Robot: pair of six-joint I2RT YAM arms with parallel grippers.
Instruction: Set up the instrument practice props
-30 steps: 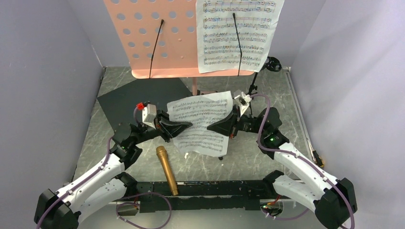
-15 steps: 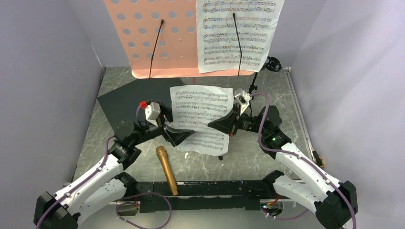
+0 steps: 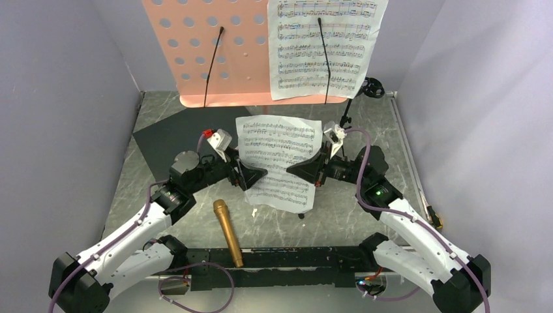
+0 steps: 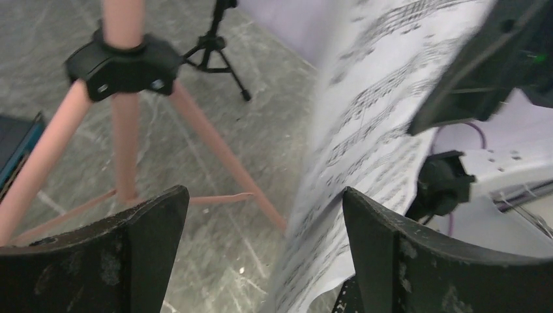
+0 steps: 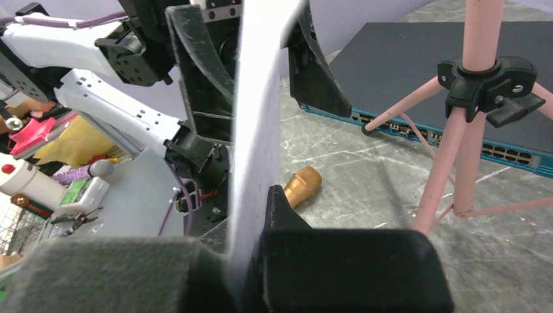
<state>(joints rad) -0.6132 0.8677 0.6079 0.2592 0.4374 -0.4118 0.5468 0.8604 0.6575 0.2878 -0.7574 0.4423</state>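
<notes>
The pink music stand rises at the back, and one sheet-music page rests on its right half. My right gripper is shut on the right edge of the second page, which hangs upright over the table, seen edge-on. My left gripper stands open, and that page passes between its jaws, close to the right finger. The gold microphone lies on the table near the arm bases. The small black mic stand stands at the back right.
A dark flat panel with a teal edge lies at the back left, under the music stand. The stand's pink tripod legs spread just behind my grippers. Grey walls close in the left, right and back.
My left gripper has opened and let go of the page, then moved lower. The page has swung from slanted to upright in the right gripper.
</notes>
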